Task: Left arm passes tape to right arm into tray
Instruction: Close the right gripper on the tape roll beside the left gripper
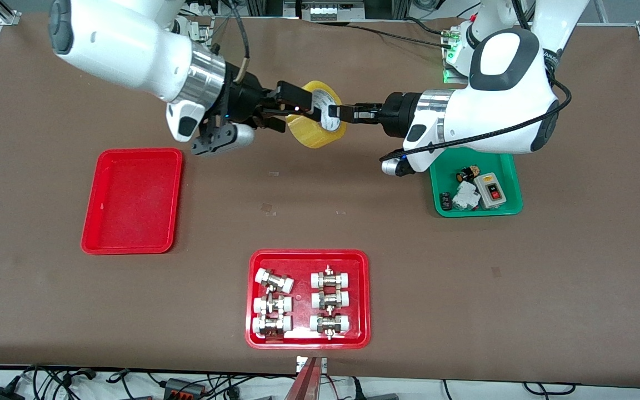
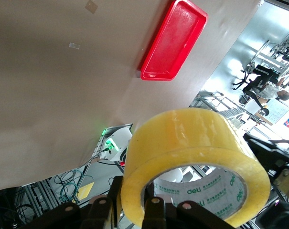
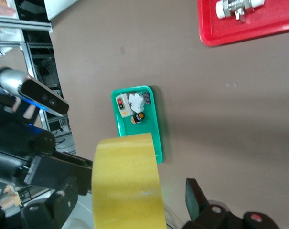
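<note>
Front view first: the tape (image 1: 316, 115) is up in the air over the bare middle of the table (image 1: 353, 222), held by the left arm alone. The left gripper (image 1: 343, 113) comes in from the left arm's end with a finger poked through the whitish core, clamped on the roll wall. The right gripper (image 1: 298, 108) has its fingers around the roll's rim from the right arm's end, but they're still open, so only the left one is holding. Classic mid-handover. The roll's hole axis runs roughly along the line between the two grippers. The plain red tray (image 1: 133, 200) sits toward the right arm's end and nearer the camera than the tape, so the right arm is the closer one for the drop. The fittings tray (image 1: 308, 306) and green tray (image 1: 475, 189) aren't part of this.

Left wrist view: the roll fills the frame, core facing the camera, with the red tray well off past it on the table.

Right wrist view: you see the roll's yellow outer band edge-on between the right gripper's fingers (image 3: 197, 200), not gripped yet.

My guess: the right gripper closes next, then the left lets go.
</note>
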You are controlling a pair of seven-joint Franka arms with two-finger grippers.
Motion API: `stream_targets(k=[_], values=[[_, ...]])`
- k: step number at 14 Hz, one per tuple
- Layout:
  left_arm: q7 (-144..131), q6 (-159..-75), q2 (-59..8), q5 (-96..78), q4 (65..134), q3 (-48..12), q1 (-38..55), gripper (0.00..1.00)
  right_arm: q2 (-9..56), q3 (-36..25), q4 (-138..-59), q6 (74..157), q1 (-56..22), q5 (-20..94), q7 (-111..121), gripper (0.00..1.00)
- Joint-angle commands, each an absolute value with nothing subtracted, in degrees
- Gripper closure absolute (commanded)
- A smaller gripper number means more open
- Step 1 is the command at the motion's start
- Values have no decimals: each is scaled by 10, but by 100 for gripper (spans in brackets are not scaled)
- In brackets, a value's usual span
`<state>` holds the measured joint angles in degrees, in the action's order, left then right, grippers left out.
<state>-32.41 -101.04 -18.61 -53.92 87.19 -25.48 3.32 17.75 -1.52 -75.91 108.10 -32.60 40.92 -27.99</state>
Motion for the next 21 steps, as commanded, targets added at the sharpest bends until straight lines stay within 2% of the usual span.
stream_targets(k=[1, 6, 15, 16, 17, 19, 21], values=[[-331, -998, -190, -547, 855, -256, 31, 99, 189, -21, -738, 1043, -331, 393, -289, 0], [-330, -997, -190, -546, 855, -255, 31, 99, 189, -22, -712, 1020, -330, 395, -292, 0], [-330, -997, -190, -545, 855, -255, 32, 99, 189, -22, -713, 1019, -329, 395, -287, 0], [-330, -997, -190, -545, 855, -255, 32, 99, 189, -22, -713, 1019, -330, 394, -287, 4], [-330, -997, -190, -545, 855, -255, 32, 99, 190, -22, -713, 1019, -330, 394, -287, 16], [-330, -997, -190, -545, 855, -255, 32, 99, 191, -22, -713, 1018, -330, 395, -287, 48], [-330, -997, -190, -545, 855, -255, 32, 99, 191, -22, -713, 1014, -330, 396, -287, 65]])
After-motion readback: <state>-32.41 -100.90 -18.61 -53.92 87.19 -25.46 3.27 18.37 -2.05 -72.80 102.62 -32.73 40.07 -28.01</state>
